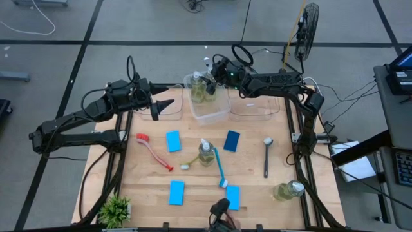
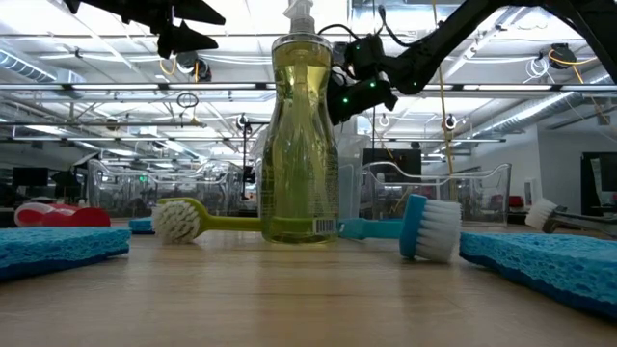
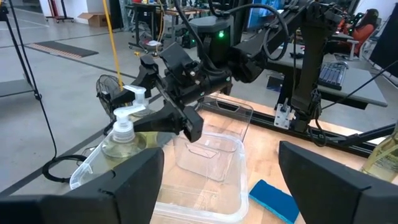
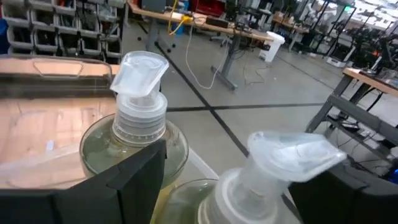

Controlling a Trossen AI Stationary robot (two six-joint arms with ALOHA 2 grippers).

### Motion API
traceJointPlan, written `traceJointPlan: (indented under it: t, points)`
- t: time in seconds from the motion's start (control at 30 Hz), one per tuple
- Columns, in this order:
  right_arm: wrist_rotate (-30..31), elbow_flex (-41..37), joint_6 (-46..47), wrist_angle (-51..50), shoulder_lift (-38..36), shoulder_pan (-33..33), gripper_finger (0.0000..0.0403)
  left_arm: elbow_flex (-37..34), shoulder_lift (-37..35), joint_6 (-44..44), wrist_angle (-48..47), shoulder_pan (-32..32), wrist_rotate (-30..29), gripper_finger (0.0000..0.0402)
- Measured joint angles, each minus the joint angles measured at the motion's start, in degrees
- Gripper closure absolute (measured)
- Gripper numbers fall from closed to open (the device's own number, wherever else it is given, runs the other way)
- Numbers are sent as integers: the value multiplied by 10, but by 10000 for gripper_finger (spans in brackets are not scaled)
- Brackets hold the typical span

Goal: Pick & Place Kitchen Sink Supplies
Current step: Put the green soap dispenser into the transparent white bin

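Right gripper: the right gripper hangs over the middle bin at the top middle of the high view. Its fingers are spread, with the pump top of a bottle between them. I cannot tell if they touch it.
Bottles in the bin: two pump bottles of yellow-green liquid stand in the far left corner of the middle bin. In the right wrist view they stand just beside each other.
Left gripper: the left gripper hangs over the left bin, upper left of the middle in the high view. Its fingers are spread and hold nothing.
Standing bottle: a third bottle stands upright in the middle of the tabletop.
Lying bottle: a fourth bottle lies on its side at the lower right.
Sponges: four blue sponges lie flat around the standing bottle, well apart from one another.
Red brush: the red brush lies left of the middle.
Yellow-green brush: the yellow-green brush lies just left of the standing bottle.
Blue brush: the blue brush lies just right of the standing bottle.
Grey brush: the dark grey brush lies on the right side.
Plant: a small green plant sits at the lower left corner.
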Motion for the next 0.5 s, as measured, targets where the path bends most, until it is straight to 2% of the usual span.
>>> traceJointPlan:
  t: [0.2,0.5]
  points:
    - [-2,0,-1,-66,-27,2,108,0,0,0,0,0,0,74]
    - [-2,-2,-5,-125,-58,2,108,0,0,1,0,0,0,90]
